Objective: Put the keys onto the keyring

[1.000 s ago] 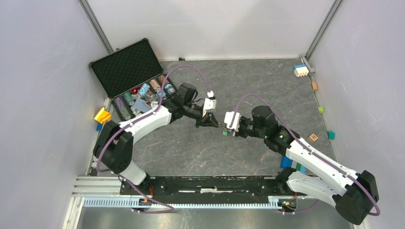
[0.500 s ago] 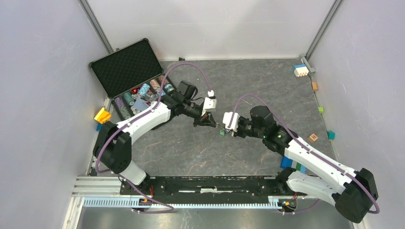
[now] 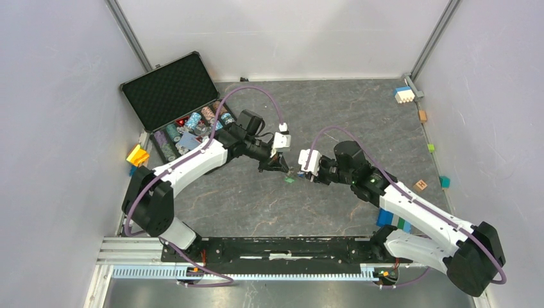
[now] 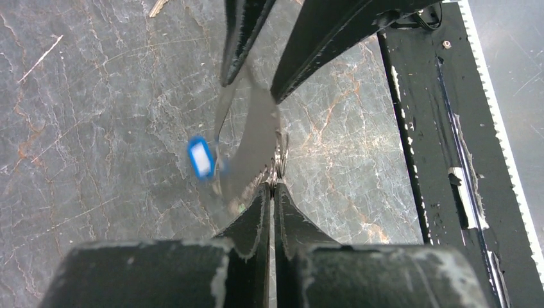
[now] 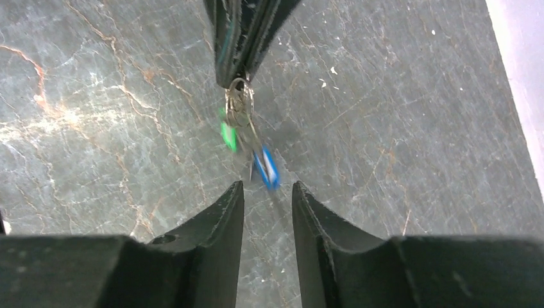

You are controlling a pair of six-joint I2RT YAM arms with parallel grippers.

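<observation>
Left fingers (image 4: 255, 221) pinch keyring (image 5: 231, 106); keys (image 5: 266, 168) dangle, blurred; right fingers (image 5: 224, 221) parted

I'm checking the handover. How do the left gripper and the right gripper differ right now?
The left gripper is shut, while the right gripper stands open. The left gripper pinches the keyring, with the green tag and blue tag dangling below it; the right gripper holds nothing. Both hover above the table, tips facing each other.
</observation>
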